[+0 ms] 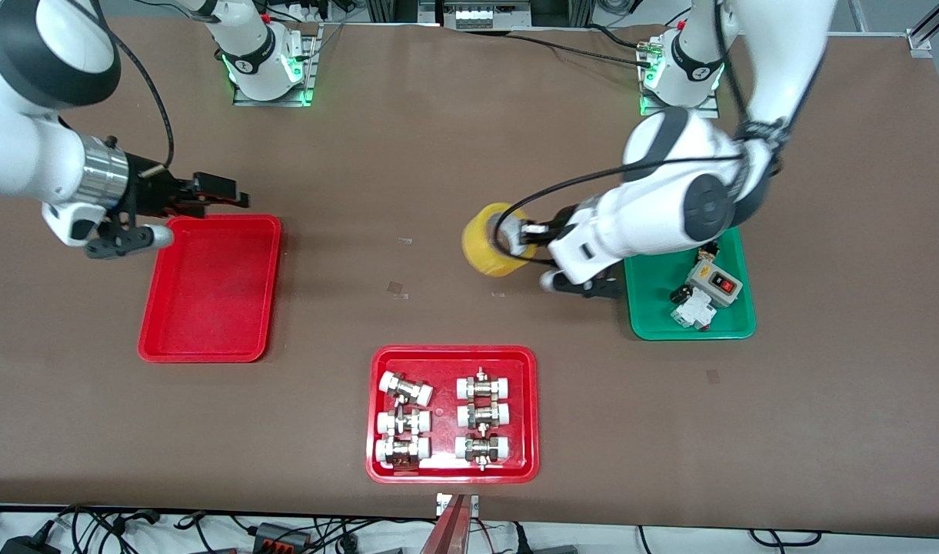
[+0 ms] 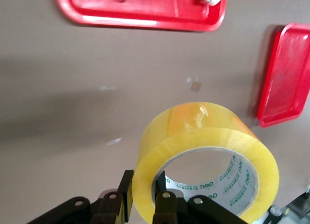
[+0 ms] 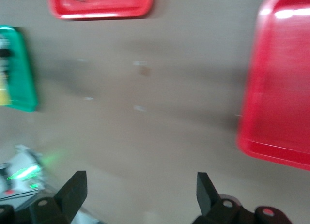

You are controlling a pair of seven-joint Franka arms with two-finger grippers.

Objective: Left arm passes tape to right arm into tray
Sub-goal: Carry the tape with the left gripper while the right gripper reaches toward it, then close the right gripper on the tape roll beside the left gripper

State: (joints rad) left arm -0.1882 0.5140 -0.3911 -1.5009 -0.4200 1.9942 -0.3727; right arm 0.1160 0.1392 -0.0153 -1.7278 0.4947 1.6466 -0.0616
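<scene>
From my remote station I saw a brown tabletop with both arms reaching in from their bases. The left end effector was clamped on the wall of the tape, one finger inside the hole and one outside, as the left wrist view showed. The yellow roll was held in the air over bare tabletop, roughly midway along the table, with its hole facing back toward the left arm.

The right end effector hung over the edge of the tray that lies farther from the front camera, its fingers spread wide apart and holding nothing. The plain red tray lay toward the right arm's end of the table, and I saw nothing in it.

Between the tape and the tray there was open tabletop with only a few small scraps lying flat. Nearer the front camera sat a second red tray carrying six metal fittings with white ends, in two columns. A green tray lay toward the left arm's end, partly under that arm, holding a grey switch box with a red button and some small white parts.
</scene>
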